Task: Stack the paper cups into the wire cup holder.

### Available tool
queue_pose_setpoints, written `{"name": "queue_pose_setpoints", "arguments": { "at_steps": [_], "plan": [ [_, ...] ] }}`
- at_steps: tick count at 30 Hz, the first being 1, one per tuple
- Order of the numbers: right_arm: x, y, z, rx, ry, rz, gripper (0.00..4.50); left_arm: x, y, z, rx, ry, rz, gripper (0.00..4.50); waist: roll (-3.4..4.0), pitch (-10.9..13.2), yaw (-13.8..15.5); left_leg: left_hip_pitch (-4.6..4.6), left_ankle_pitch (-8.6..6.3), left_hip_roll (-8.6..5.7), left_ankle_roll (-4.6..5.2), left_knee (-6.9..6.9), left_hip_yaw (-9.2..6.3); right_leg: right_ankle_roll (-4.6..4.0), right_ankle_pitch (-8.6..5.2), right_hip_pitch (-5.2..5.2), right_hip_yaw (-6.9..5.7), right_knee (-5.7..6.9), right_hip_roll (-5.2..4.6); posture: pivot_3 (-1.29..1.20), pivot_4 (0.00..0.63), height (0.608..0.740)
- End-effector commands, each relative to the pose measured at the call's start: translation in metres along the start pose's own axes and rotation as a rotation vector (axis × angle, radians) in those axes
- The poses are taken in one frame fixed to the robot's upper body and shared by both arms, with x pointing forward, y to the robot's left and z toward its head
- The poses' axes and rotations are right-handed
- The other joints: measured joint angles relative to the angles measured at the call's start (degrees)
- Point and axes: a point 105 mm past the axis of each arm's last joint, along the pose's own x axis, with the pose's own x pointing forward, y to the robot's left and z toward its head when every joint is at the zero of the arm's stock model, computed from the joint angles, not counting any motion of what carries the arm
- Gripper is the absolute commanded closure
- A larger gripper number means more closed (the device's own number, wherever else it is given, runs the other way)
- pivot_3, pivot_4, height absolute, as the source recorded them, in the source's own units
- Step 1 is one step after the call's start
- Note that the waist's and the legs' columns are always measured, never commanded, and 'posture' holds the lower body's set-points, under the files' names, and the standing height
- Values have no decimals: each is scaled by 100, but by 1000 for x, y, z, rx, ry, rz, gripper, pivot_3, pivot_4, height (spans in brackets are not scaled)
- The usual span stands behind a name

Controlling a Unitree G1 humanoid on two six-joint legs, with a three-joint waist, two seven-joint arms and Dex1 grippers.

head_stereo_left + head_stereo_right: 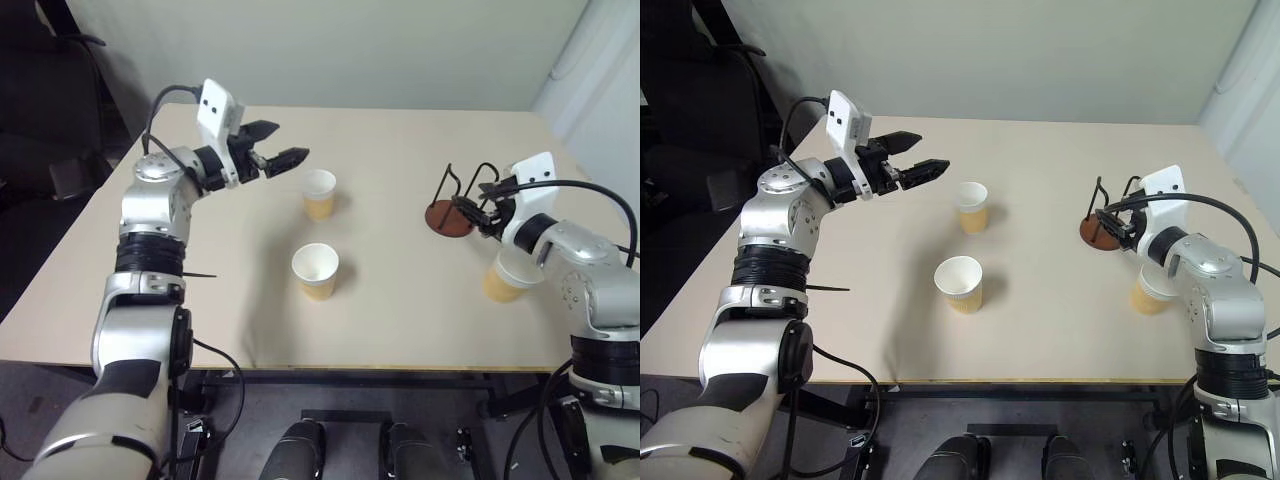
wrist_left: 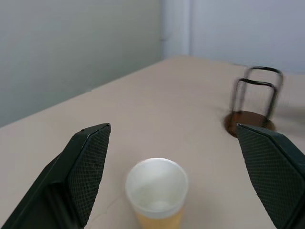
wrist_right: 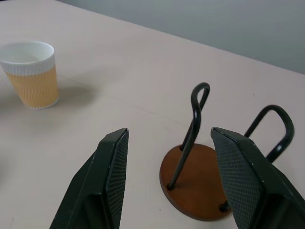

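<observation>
I see three tan-orange paper cups with white rims on the pale beige counter (image 1: 400, 130), all upright and empty. One cup (image 1: 319, 194) stands just past my left gripper (image 1: 272, 146), whose fingers are spread wide with nothing between them. A second cup (image 1: 316, 271) sits nearer the counter's front edge, alone. The third cup (image 1: 502, 281) stands under my right forearm, half hidden by it. The wire cup holder, a round reddish-brown disc with thin black wire loops (image 3: 198, 179), holds nothing. My right gripper (image 3: 171, 176) is right at it, fingers apart, the base lying below them (contact I cannot tell). A plain light wall runs behind the counter.
</observation>
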Motion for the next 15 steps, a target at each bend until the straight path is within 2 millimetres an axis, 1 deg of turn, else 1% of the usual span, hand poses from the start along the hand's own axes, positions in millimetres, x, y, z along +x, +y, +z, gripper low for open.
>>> {"name": "queue_pose_setpoints", "arguments": {
  "at_steps": [1,4,9,13,15],
  "plan": [
    [-2,-4,14,-17,-46,-39,1751,5,-25,24,49,-47,-190,34,0,0,-2,0,-1,0,0,0,0,0,0,0,0,0,0,0,150,740],
    [1,-8,14,-25,-35,-62,1751,11,-32,21,79,5,-267,34,0,0,-2,2,-2,1,-2,0,0,1,0,0,2,1,0,0,150,740],
    [6,-11,16,-42,-28,-76,1751,12,-27,23,123,43,-288,34,0,0,-12,1,-2,1,-3,0,0,2,1,1,4,0,-1,0,150,740],
    [13,-1,19,-50,-31,-51,1751,10,-26,26,136,36,-294,34,0,0,-24,1,-2,1,-2,-2,1,4,1,-1,5,-2,-1,0,150,740],
    [18,4,18,-45,-30,-35,1751,9,-24,29,144,22,-280,34,0,0,-26,1,-2,2,0,-5,1,17,7,-3,4,-4,0,0,150,740]
  ]
}}
